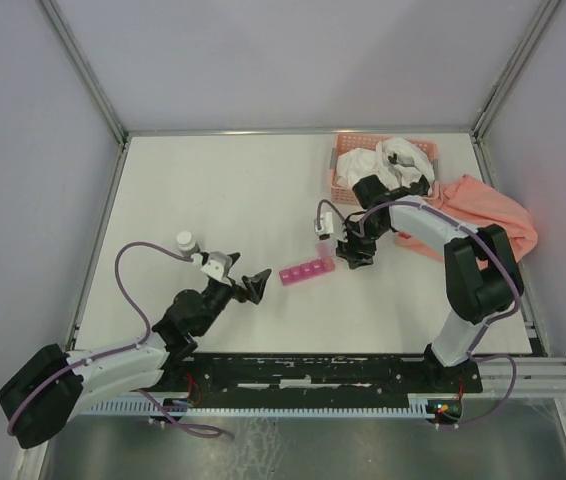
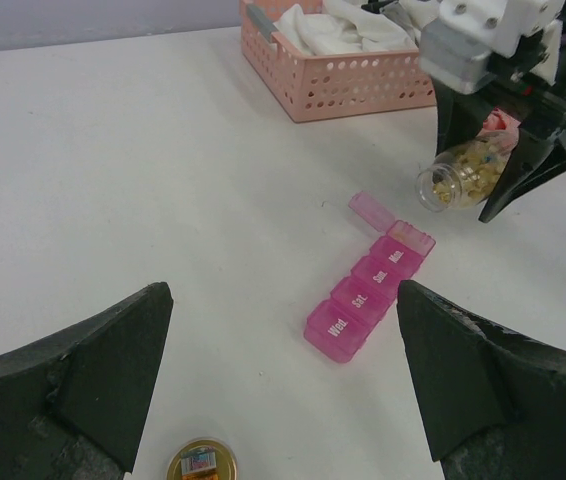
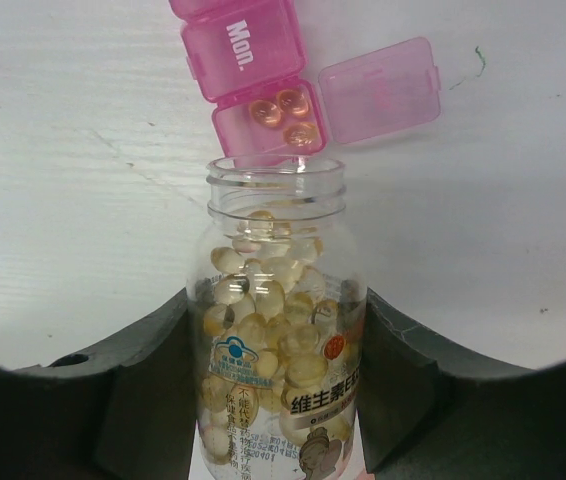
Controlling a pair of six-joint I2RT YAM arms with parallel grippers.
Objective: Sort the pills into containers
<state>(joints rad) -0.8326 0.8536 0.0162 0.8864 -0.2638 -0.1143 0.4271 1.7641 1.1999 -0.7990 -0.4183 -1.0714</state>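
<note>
Beside the containers [image 3: 263, 110], right tool [image 3: 278, 305], half-open, grips bottle [image 3: 275, 235].

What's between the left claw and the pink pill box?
Left wrist view: bare table, except a small round cap right by the left gripper.

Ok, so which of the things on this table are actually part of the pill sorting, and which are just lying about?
In the job:
- pink pill organizer, end compartment open with pills in it
- pill bottle, held tilted by the right gripper

Lying about:
- salmon basket
- white cloth in it
- orange-pink cloth beside it
</note>
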